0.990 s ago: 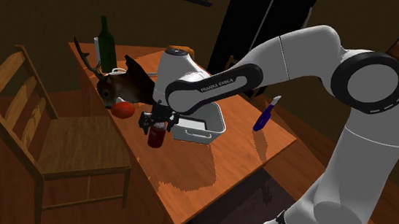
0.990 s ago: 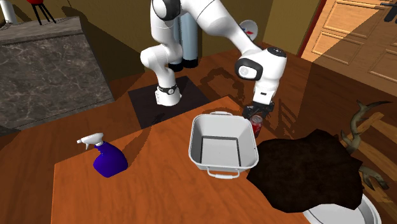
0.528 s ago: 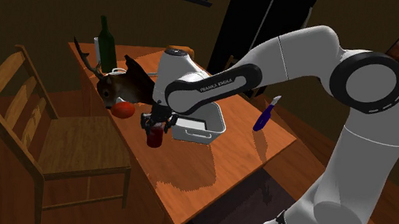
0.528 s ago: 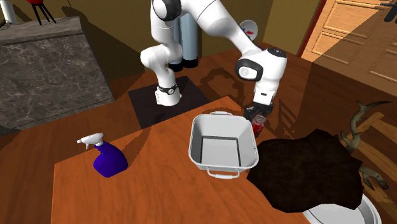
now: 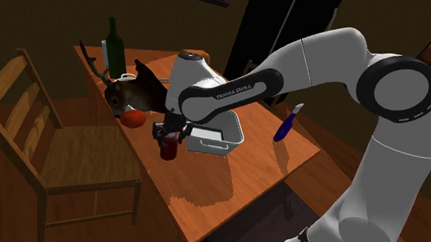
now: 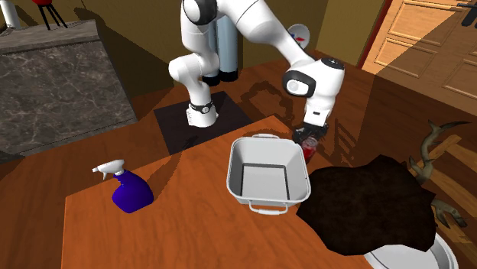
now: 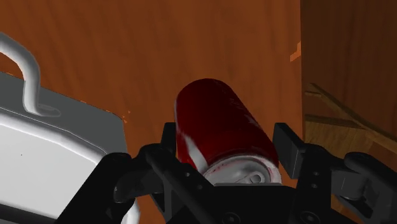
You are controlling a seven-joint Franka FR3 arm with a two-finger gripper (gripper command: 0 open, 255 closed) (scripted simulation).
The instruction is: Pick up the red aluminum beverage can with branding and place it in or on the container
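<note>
Jaws clasp the red can (image 7: 222,130) just beside the white container (image 7: 51,165).

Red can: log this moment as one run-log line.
phase: grasp | gripper: shut on red can | can: beside white tub, not inside

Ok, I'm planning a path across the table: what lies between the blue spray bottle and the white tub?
Nothing. In the second exterior view, only bare wooden tabletop runs between the spray bottle and the tub.

The pincer (image 7: 228,144) covers part of the red can's (image 7: 215,118) lid; white container (image 7: 57,137) cropped.
</note>
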